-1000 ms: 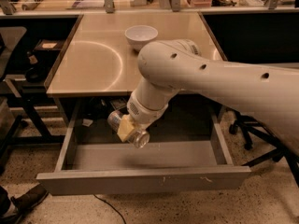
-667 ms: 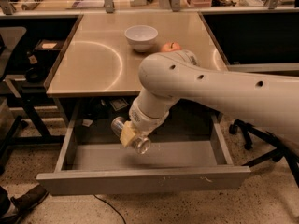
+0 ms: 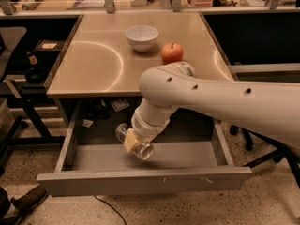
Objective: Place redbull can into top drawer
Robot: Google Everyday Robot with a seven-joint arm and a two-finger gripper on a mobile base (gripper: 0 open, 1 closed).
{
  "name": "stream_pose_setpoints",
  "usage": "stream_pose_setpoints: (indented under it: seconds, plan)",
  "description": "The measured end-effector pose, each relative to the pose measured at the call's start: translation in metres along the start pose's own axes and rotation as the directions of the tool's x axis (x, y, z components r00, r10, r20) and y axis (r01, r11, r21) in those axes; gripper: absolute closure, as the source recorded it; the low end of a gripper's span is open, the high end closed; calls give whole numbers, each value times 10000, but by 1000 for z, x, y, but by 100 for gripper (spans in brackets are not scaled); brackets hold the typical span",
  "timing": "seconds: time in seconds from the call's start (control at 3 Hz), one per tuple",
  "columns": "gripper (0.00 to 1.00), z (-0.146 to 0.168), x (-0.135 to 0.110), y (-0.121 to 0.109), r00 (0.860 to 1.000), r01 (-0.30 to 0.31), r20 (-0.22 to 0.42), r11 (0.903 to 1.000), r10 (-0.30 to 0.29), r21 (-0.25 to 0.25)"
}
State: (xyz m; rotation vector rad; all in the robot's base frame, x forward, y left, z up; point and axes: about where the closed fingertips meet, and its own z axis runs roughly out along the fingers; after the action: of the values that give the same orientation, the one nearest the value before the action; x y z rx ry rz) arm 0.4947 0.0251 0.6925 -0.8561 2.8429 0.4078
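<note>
Change: the arm [image 3: 211, 97] has shifted lower since the earlier frames. The red apple [image 3: 172, 53] was hidden behind the arm 1.0 s ago and half exposed 0.7 s ago; it now shows in full. The gripper [image 3: 133, 142] has come slightly lower over the drawer, its load unchanged.
Gripper position: below the front edge of the tabletop [image 3: 93, 64], over the open top drawer [image 3: 140, 182], left of the middle of the drawer's width, pointing down.
Gripper state: clamped across the redbull can [image 3: 145, 151]. A yellowish finger pad [image 3: 130, 139] lies over the can's middle.
Redbull can: held in the gripper and tilted. One end protrudes up and left of the fingers, the other down and right. It sits over the drawer floor; whether it touches the floor cannot be determined.
Top drawer: pulled out. Its floor lies directly beneath the gripper, its front panel is nearer the camera than the gripper, and its side walls stand to either side.
Tabletop: above and behind the gripper.
White bowl [image 3: 142, 36]: on the tabletop, well behind and above the gripper, roughly in line with it.
Red apple: on the tabletop, behind, above and to the right of the gripper; near the bowl, not touching it.
Floor: a dark cable [image 3: 108, 210] lies in front of the drawer panel, below the gripper.
</note>
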Motion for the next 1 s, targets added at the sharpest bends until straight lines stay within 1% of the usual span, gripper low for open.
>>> stream_pose_setpoints:
  seconds: [0.33,1.0]
  plan:
    - [100,16,0,-10,9999,-99,-95,9998,100,157]
    - [100,45,-1,-24,9999,-144,79,9998,143,111]
